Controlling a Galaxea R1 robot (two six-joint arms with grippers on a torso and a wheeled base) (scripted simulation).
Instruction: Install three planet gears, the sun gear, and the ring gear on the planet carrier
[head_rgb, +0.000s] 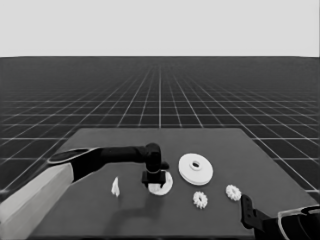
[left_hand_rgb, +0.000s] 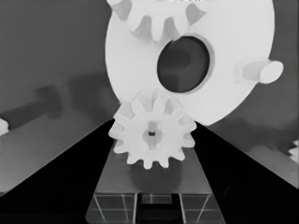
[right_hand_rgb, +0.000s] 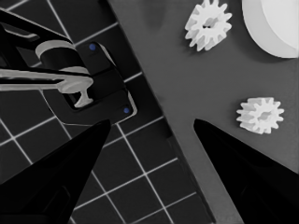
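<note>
Pale grey arm casing fills the lower left corner of the head view, and from it the left arm reaches in to the table's middle, where the left gripper (head_rgb: 152, 183) stands over the smaller round part (head_rgb: 165, 186). Seen from the left wrist, the two black fingers (left_hand_rgb: 74, 172) pinch a small toothed gear (left_hand_rgb: 153, 135) between them, held just at the rim of the smaller round part (left_hand_rgb: 233, 37). A second gear (left_hand_rgb: 156, 16) already sits on that part at the top centre of the left wrist picture, and a bare peg (left_hand_rgb: 259, 71) stands up at its right side beside the wide centre hole.

Right of centre in the head view lies the larger round part (head_rgb: 195, 169), apart from the smaller one. Two loose gears lie in front of it: one (head_rgb: 200, 200) at lower centre-right, the other (head_rgb: 233, 192) further right. A thin white piece (head_rgb: 115, 187) lies left of the gripper.

At the lower right corner the right gripper (head_rgb: 246, 210) waits, its fingers (right_hand_rgb: 243, 163) spread wide apart over the table's corner (right_hand_rgb: 177, 93)
</note>
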